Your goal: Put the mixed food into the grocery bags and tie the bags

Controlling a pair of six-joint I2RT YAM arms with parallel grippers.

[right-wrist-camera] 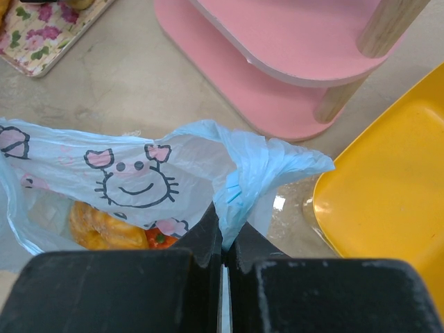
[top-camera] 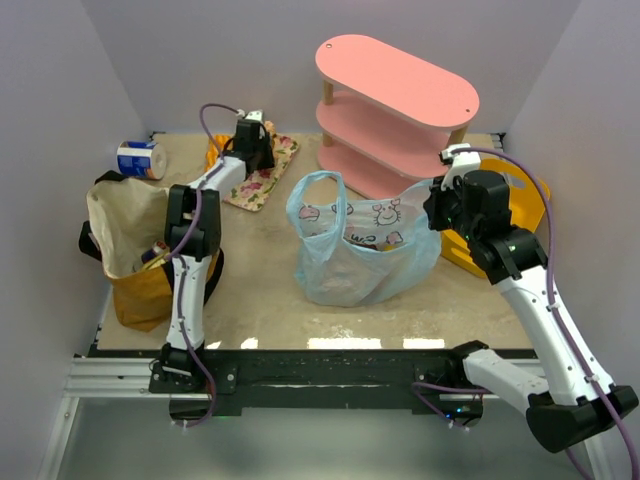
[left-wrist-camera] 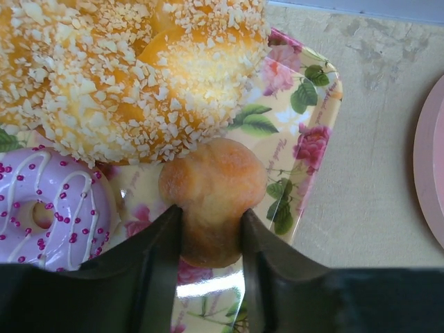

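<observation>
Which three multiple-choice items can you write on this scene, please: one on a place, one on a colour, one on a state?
1. Where is the small orange bun?
A. On the floral tray, between the fingers of the left tool.
B. In the yellow basket.
C. On the pink shelf.

2. What colour is the frosting of the doughnut beside the bun?
A. Green.
B. Purple.
C. Black.

3. In what state is the right tool?
A. Open above bare table.
B. Shut on the blue bag.
C. Shut on a can.

Answers:
1 A: the left wrist view shows the bun on the tray with a finger at each side.
2 B: purple frosting with white lines shows there.
3 B: the right wrist view shows the fingers closed on a gathered fold of the bag.
</observation>
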